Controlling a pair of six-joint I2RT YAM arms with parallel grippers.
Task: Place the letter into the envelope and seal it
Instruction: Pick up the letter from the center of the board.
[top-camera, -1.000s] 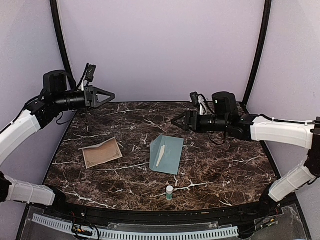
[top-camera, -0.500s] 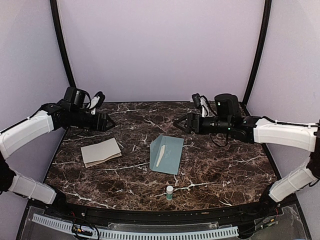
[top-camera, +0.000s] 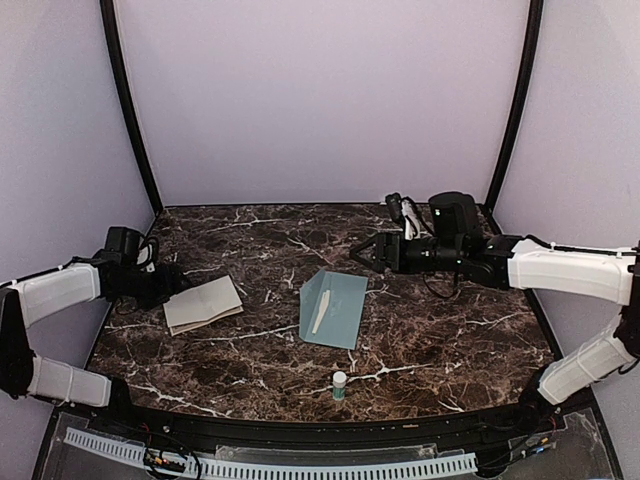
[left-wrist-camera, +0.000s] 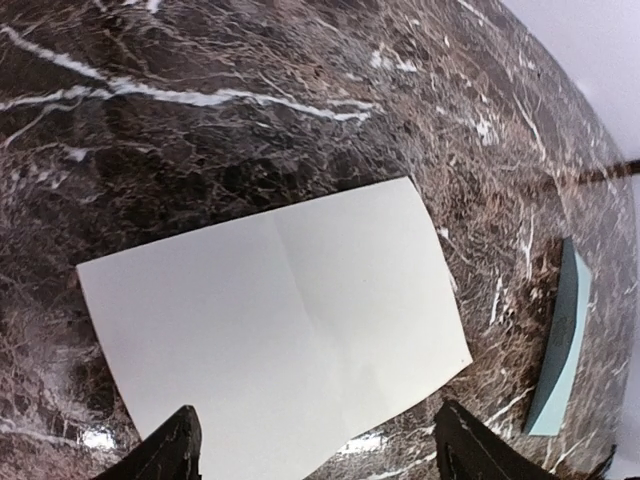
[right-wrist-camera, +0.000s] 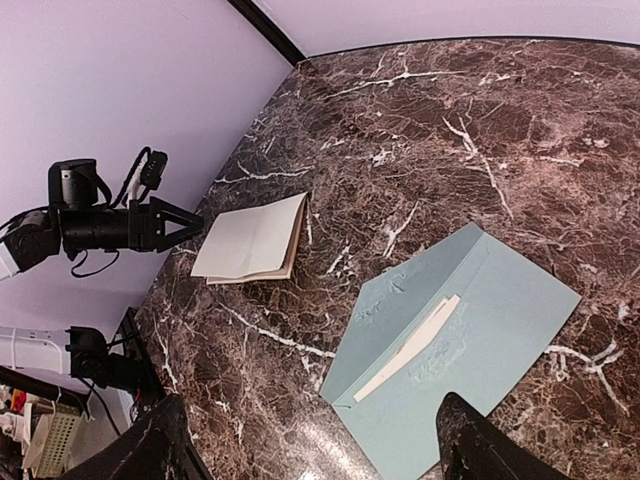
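The letter (top-camera: 203, 304) is a folded pale sheet lying flat on the left of the marble table (top-camera: 440, 340); the left wrist view shows its creased top (left-wrist-camera: 280, 320). My left gripper (top-camera: 176, 285) is low at the letter's left edge, open, with its fingertips still above the table. The teal envelope (top-camera: 334, 308) lies mid-table with its pointed flap open and a pale strip on it (right-wrist-camera: 470, 340). My right gripper (top-camera: 360, 252) hovers behind the envelope, open and holding nothing (right-wrist-camera: 315, 450).
A small white glue stick (top-camera: 339, 384) stands upright near the front edge, in front of the envelope. Purple walls and black corner posts close in the table at the back and on both sides.
My left arm has swung down from high at the back left to a little above the table beside the letter, and its jaws have opened. The letter now lies folded flat. The right arm has barely moved.
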